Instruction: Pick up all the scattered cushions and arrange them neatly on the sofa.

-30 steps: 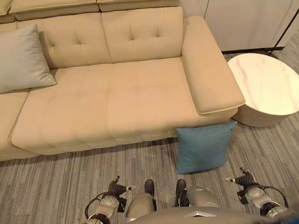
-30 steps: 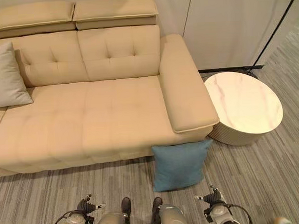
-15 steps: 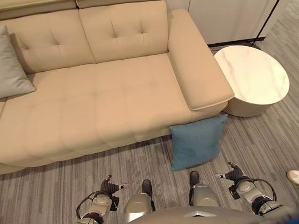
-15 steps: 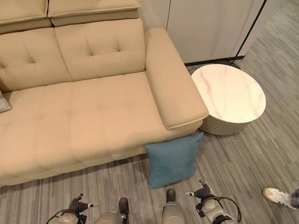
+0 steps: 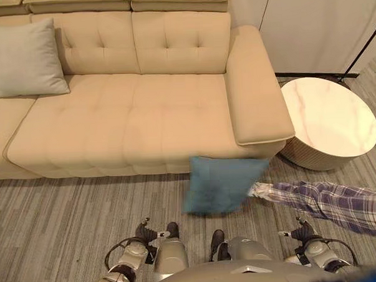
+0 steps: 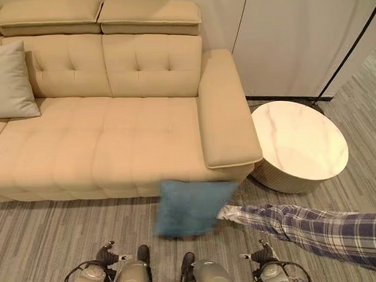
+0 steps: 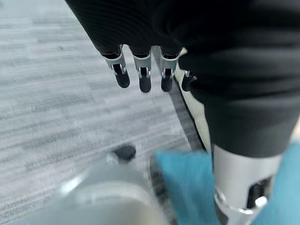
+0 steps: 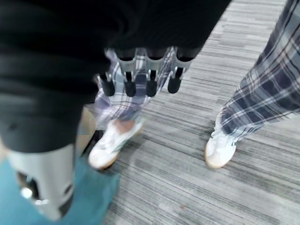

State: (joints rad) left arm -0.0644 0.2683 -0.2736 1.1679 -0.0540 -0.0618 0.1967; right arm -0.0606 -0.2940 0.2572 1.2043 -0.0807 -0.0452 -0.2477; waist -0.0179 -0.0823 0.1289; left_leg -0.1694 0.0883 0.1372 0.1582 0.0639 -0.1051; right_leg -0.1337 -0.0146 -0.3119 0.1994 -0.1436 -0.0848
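Person's foot at blue cushion on floor.
We see shoe [image 5: 260,189] touching blue cushion [image 5: 218,183] by the sofa [image 5: 143,118]; grey cushion [image 5: 23,58] on seat; left hand [image 7: 143,70] and right hand [image 8: 140,75] empty, fingers relaxed.

I see a grey cushion [image 5: 25,59] on the beige sofa [image 5: 143,118]; a blue cushion [image 5: 220,184] is on the striped carpet floor [image 5: 60,215].

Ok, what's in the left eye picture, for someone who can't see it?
A blue cushion lies on the grey floor against a beige sofa, with a person's plaid-trousered leg touching it. A grey cushion sits on the sofa.
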